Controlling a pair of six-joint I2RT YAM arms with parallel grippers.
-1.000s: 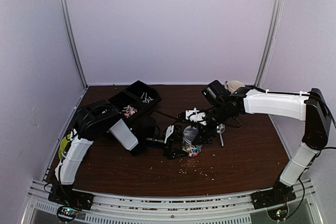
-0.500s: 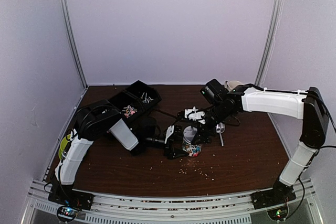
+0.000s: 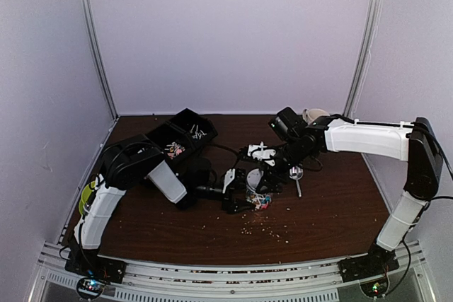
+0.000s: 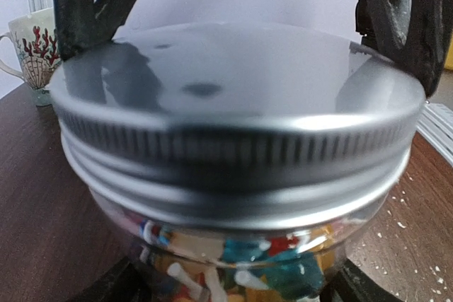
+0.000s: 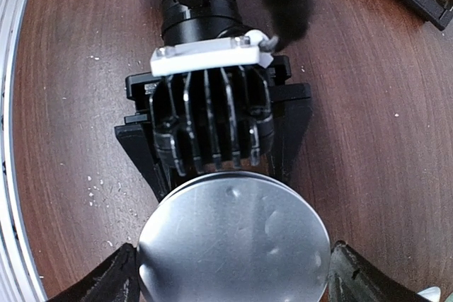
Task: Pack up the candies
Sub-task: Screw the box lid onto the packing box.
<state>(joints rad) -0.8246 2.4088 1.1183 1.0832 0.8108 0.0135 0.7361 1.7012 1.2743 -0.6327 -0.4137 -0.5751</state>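
Plainly, the candies (image 4: 248,259) are inside the clear round jar (image 4: 127,230), which sits near the middle of the dark wooden surface (image 5: 71,104) under a silver ribbed metal lid (image 5: 233,245). My left end effector (image 4: 237,286) is clamped on the jar's body from the side. My right end effector (image 5: 233,274) comes down from above, its fingers against the lid's rim on both sides, grasping it. Through the wall I see a jumble of small bright pieces, blue, red and yellow, with thin white sticks among them. I judge the sweets light, hard and loose, likely to rattle and spill if the jar tips while unsealed. The jar itself looks rigid but smooth, so it could slip or turn in a weak grip. The ribbed band of the lid offers the surest purchase for turning; the body is best held low and firmly. A white mug with red coral print (image 4: 32,54) stands well apart behind.
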